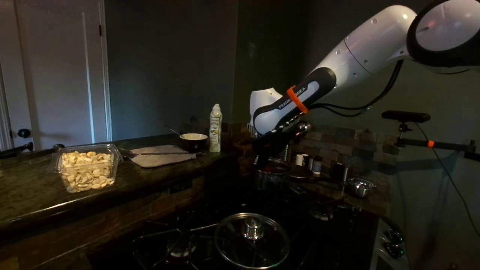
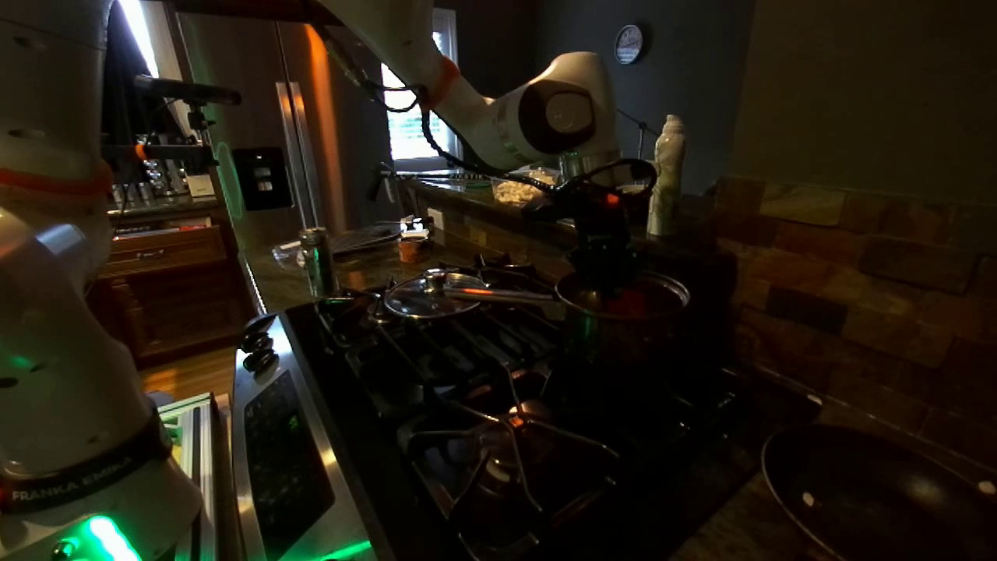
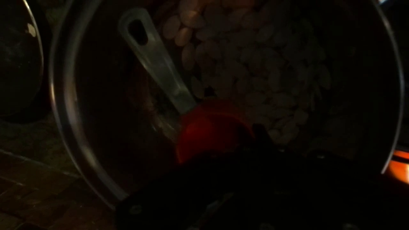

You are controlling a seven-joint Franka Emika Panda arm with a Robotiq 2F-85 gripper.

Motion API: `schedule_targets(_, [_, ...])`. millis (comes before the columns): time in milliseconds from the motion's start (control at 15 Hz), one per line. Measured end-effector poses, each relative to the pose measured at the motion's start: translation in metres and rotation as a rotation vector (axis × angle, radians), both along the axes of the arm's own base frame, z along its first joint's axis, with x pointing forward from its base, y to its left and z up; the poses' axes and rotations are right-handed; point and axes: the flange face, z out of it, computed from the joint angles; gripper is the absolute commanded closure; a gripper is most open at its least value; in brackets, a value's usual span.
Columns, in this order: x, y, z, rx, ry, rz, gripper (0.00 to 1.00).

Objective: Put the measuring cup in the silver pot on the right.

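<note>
Inspecting pot (image 3: 67, 72): cup (image 3: 214, 132) inside, grip unconfirmed

The red cup is within the pot's rim in the wrist view, its handle (image 3: 159, 65) slanting to the upper left beside pale pieces (image 3: 239, 54). The gripper (image 2: 609, 280) points down into the pot; a dark finger (image 3: 262, 137) shows at the cup's edge. Whether the gripper is clenched or released cannot be told. A glass lid (image 1: 253, 238) sits apart from the pot.

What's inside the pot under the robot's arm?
Inside the pot are pale flat pieces and a red measuring cup with a greyish handle. The dark jaws hide part of the cup, and whatever's under it is covered.
</note>
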Motion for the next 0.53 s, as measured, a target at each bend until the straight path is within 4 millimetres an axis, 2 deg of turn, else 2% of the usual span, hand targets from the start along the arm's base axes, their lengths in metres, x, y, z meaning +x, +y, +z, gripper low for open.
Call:
schedule_targets(333, [0.001,-0.006,0.007,0.006,-0.017,-0.018,0.27])
schedule_targets(533, [0.002,-0.009,0.033,-0.012,-0.061,-0.026,0.05])
